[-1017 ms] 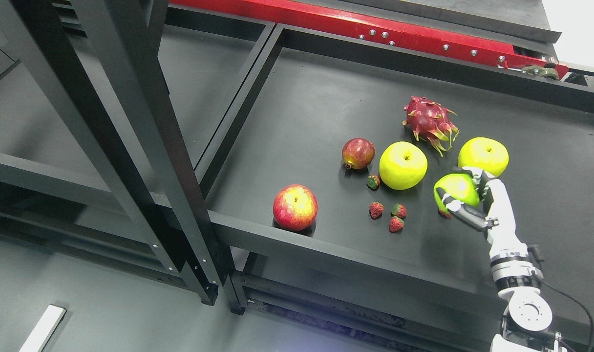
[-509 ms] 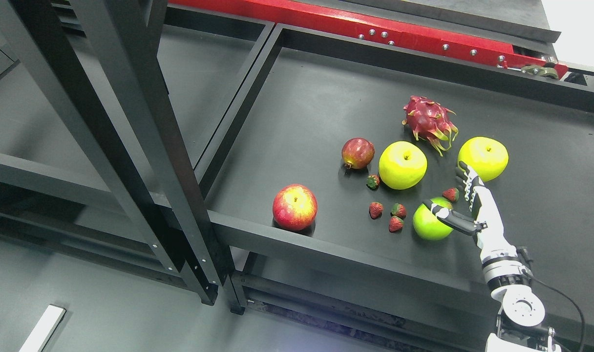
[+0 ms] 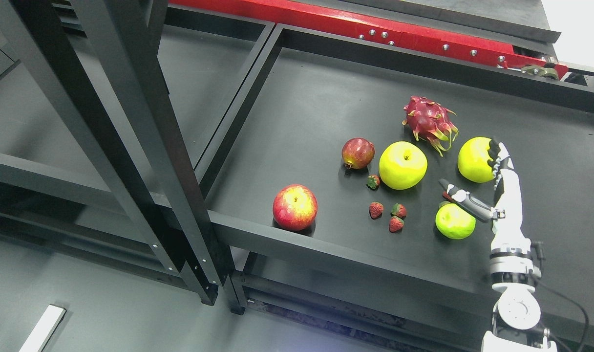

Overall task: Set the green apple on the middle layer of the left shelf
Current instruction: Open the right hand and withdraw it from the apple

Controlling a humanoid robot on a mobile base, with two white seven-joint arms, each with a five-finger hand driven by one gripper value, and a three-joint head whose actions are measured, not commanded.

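The small green apple (image 3: 455, 221) lies on the black shelf board (image 3: 302, 98) of the right-hand unit, near its front edge. My right hand (image 3: 473, 171) is open and holds nothing. It hovers just above and behind the apple, with its thumb (image 3: 460, 196) over the apple's top and its fingers (image 3: 497, 156) stretched up in front of a yellow apple (image 3: 475, 160). The left shelf unit (image 3: 145, 137) stands at the picture's left, and its grey boards (image 3: 28, 117) show between the posts.
On the same board lie a second yellow apple (image 3: 403, 165), a dragon fruit (image 3: 429, 120), a pomegranate (image 3: 358, 153), a red apple (image 3: 295, 207) at the front edge, and several small strawberries (image 3: 390, 215). A red beam (image 3: 375, 27) runs along the back.
One second ago my right hand held the green apple. The fingers opened, the apple dropped onto the board and rolled, and the open hand has risen above it.
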